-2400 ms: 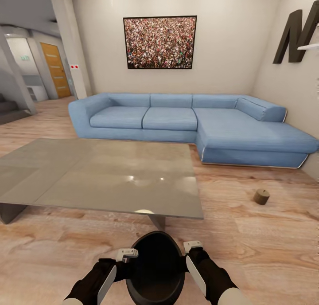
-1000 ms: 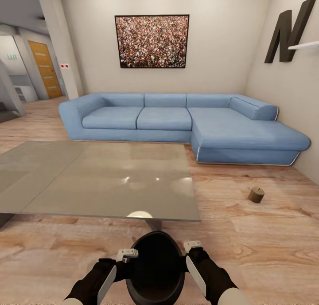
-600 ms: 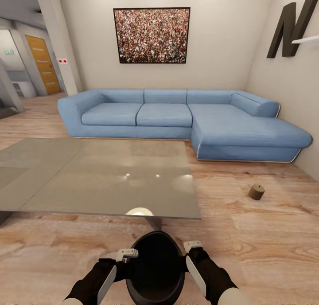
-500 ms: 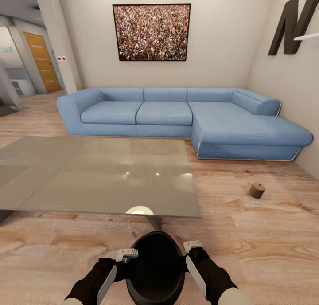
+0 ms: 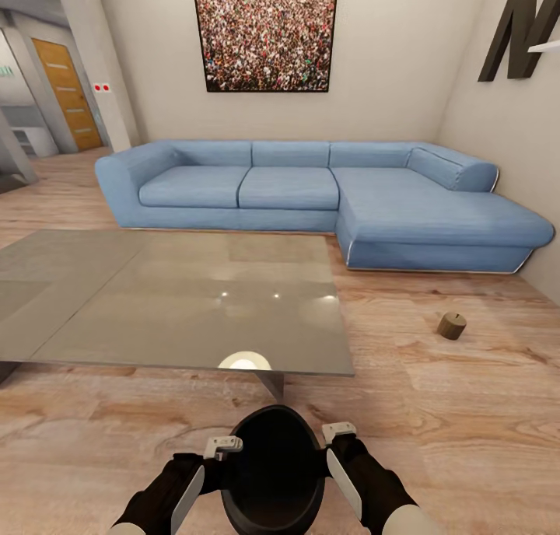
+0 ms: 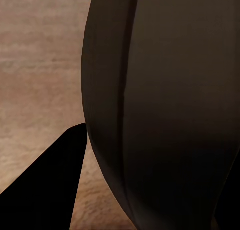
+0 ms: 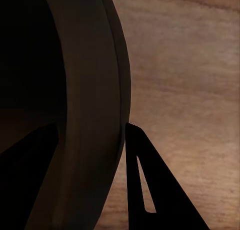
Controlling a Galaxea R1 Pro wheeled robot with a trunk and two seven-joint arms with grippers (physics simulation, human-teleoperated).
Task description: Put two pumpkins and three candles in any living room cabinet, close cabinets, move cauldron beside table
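The cauldron (image 5: 274, 473), a black round pot, hangs low in front of me in the head view, held by its rim on both sides. My left gripper (image 5: 223, 445) is shut on its left rim and my right gripper (image 5: 339, 431) on its right rim. The left wrist view has the cauldron's dark wall (image 6: 165, 104) between the fingers (image 6: 50, 190). The right wrist view has its rim (image 7: 100, 115) between the fingers (image 7: 145, 190). The low grey glass-topped table (image 5: 155, 302) stands just beyond the cauldron. One candle is in view; the pumpkins, other candles and cabinet are out of view.
A blue corner sofa (image 5: 311, 193) lines the far wall behind the table. A small brownish candle (image 5: 451, 326) lies on the wood floor at the right. A doorway with an orange door (image 5: 68, 92) opens at the far left. Open floor lies right of the table.
The whole picture has shifted: the camera has moved closer to the table and sofa. Both grippers keep the same hold on the cauldron.
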